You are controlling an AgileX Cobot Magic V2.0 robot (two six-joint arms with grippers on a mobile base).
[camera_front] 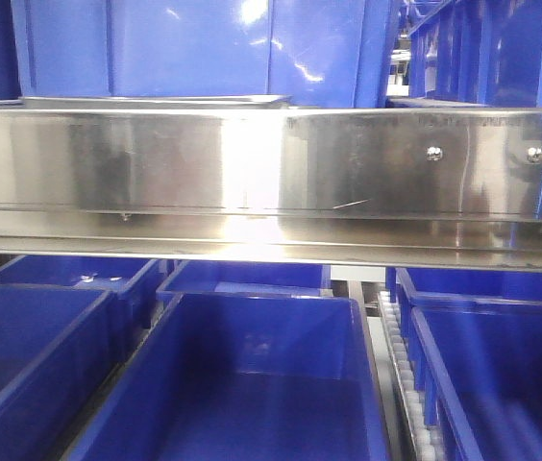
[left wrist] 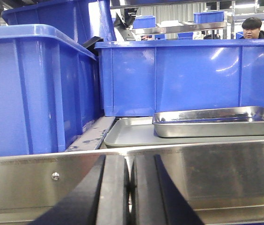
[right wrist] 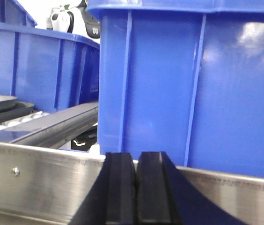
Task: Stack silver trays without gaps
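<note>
Deep blue bins (left wrist: 38,89) surround us behind a steel rail (camera_front: 271,163). Our left pincer (left wrist: 131,187) and right pincer (right wrist: 135,187) are pressed together, empty. A silver tray (left wrist: 216,122) sits on a wider tray (left wrist: 132,136).

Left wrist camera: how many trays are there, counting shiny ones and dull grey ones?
Shiny silver tray: 1
Dull grey tray, underneath it: 1
Total: 2

Roller conveyor (right wrist: 15,123) behind steel rail (left wrist: 225,173), carrying silver trays (left wrist: 218,121), blue bins (left wrist: 188,75)
</note>
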